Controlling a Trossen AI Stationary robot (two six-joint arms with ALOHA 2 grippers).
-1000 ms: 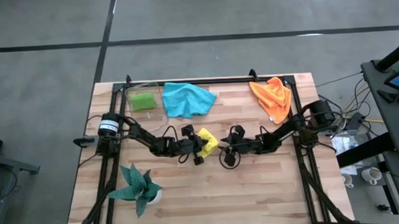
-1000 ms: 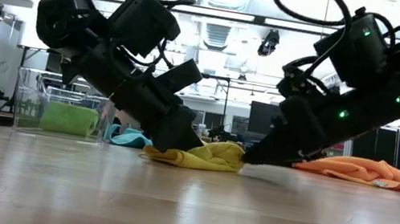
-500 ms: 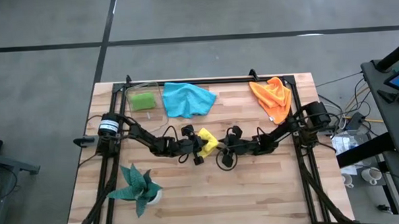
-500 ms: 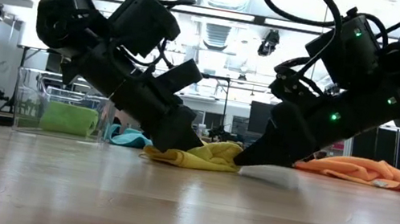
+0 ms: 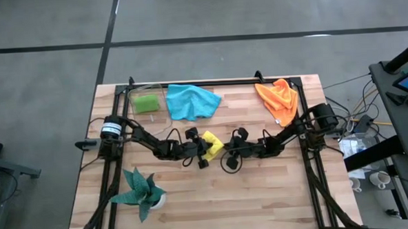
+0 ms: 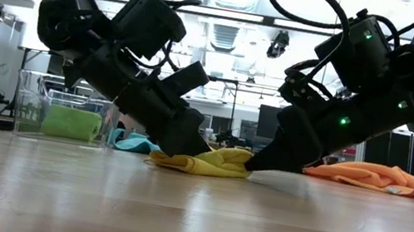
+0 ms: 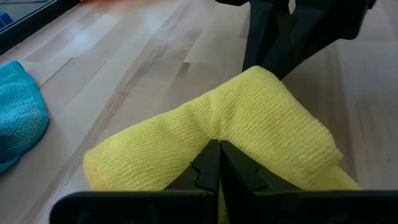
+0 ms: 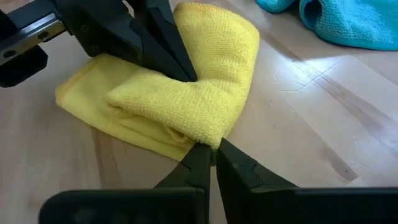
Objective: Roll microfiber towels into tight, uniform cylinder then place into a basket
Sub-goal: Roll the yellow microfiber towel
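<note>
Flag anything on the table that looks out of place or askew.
The yellow towel is a bent, lumpy fold, not a tight cylinder, pinched between the left end effector and right end effector. The blue towel and orange towel lie crumpled and unrolled.

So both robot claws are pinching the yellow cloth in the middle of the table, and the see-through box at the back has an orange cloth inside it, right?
Not quite. The cloth in the see-through box is the lime green towel, as the high view shows. The orange towel lies loose on the table at the far right. The rest holds: left gripper and right gripper are both shut on the yellow towel.
</note>
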